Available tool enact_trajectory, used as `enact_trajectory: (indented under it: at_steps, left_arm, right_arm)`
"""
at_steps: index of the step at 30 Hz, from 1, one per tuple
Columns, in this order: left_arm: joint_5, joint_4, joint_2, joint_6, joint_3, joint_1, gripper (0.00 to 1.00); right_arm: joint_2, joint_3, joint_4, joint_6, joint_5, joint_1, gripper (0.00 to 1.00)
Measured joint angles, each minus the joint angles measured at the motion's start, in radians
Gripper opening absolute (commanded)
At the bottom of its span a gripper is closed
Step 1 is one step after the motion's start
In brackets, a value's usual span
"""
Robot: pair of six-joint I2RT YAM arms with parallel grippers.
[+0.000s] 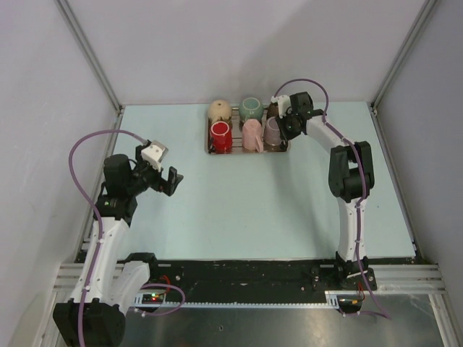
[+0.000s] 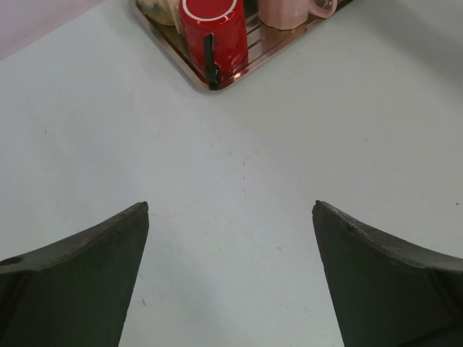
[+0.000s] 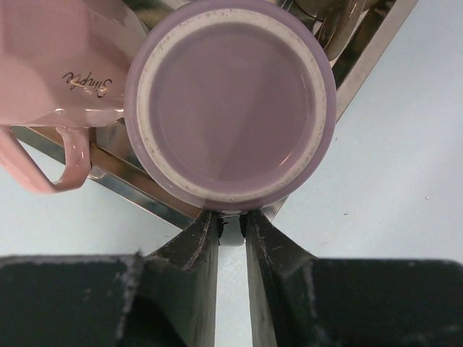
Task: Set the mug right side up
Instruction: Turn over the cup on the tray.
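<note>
A lilac mug sits upside down at the right end of a metal tray. In the right wrist view its flat base faces the camera. My right gripper reaches in from the mug's right side, and its jaws are shut on the mug's pale handle, which shows only as a sliver between the fingertips. My left gripper is open and empty, high over the bare table well to the left of the tray; it also shows in the left wrist view.
The tray also holds a red mug, a pink mug, a green mug and a beige mug. The pink mug touches the lilac one. Enclosure walls stand at left, right and back.
</note>
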Motion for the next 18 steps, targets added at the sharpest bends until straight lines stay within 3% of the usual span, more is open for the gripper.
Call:
enact_trajectory:
  at_steps: [18]
  left_arm:
    - [0.0,0.0,0.0,0.0,0.0,0.0,0.98]
  right_arm:
    - [-0.003,0.0,0.0,0.048,-0.025,-0.01,0.0]
